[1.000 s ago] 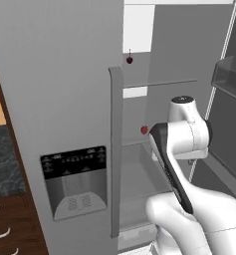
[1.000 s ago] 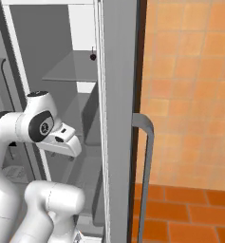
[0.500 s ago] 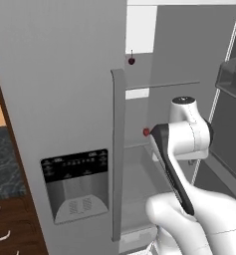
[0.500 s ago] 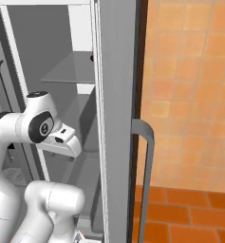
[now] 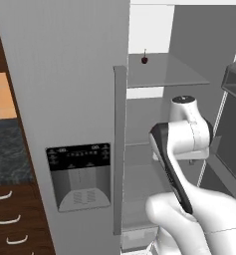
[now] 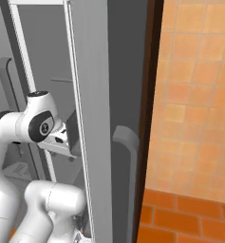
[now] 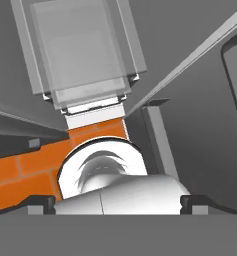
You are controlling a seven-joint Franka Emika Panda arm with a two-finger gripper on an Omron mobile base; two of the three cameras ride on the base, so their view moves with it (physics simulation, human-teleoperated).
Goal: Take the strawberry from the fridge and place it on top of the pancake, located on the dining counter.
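The grey steel fridge stands open, its dispenser door on the left in the left base view. A dark red fruit with a thin stem sits on the upper glass shelf. The strawberry is hidden; my white arm covers the middle shelf. My gripper points down at the orange floor, its dark fingertips wide apart and open, holding nothing. The pancake and dining counter are out of view.
A dark speckled counter with wood drawers lies left of the fridge. The other fridge door's edge and handle stand close on my right, against an orange tiled wall. A clear bin hangs on the open fridge door beside the hand.
The whole picture has shifted, so the base has moved. The strawberry, seen beside my arm before, is now covered by it. The arm holds the same pose.
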